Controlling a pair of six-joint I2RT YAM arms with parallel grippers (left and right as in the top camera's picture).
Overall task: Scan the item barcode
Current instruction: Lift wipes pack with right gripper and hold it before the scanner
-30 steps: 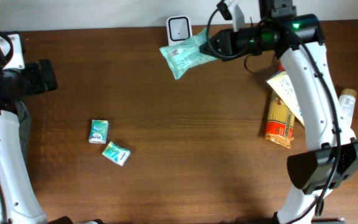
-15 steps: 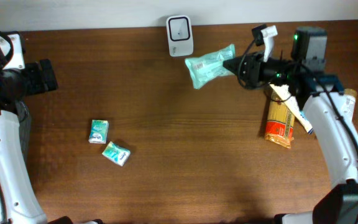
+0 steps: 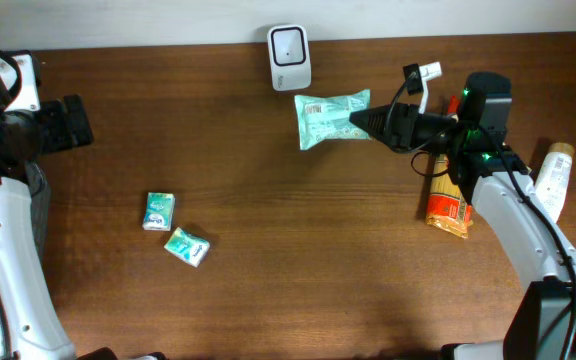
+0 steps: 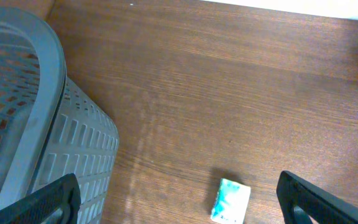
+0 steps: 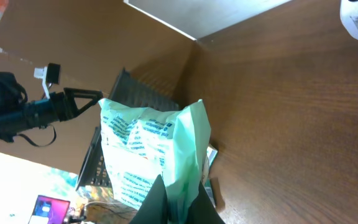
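A pale green plastic packet (image 3: pixel 330 118) with printed labels hangs above the table, a little right of and in front of the white scanner (image 3: pixel 289 44) at the back edge. My right gripper (image 3: pixel 366 122) is shut on the packet's right end. In the right wrist view the packet (image 5: pixel 148 155) rises from between the closed black fingers (image 5: pixel 155 204). My left gripper (image 3: pixel 76 122) stays at the far left and is open and holds nothing. In its wrist view it (image 4: pixel 179 202) spreads wide above a small teal packet (image 4: pixel 232 200).
Two small teal packets (image 3: pixel 158 211) (image 3: pixel 187 246) lie left of centre. A yellow and red pasta box (image 3: pixel 450 195) and a white bottle (image 3: pixel 551 175) sit at the right, by the right arm. A grey mesh basket (image 4: pixel 36 124) stands at the left edge.
The right arm has carried the green packet away from just beside the scanner, rightward and toward the front, turning it so its label faces up. The left arm has not moved.
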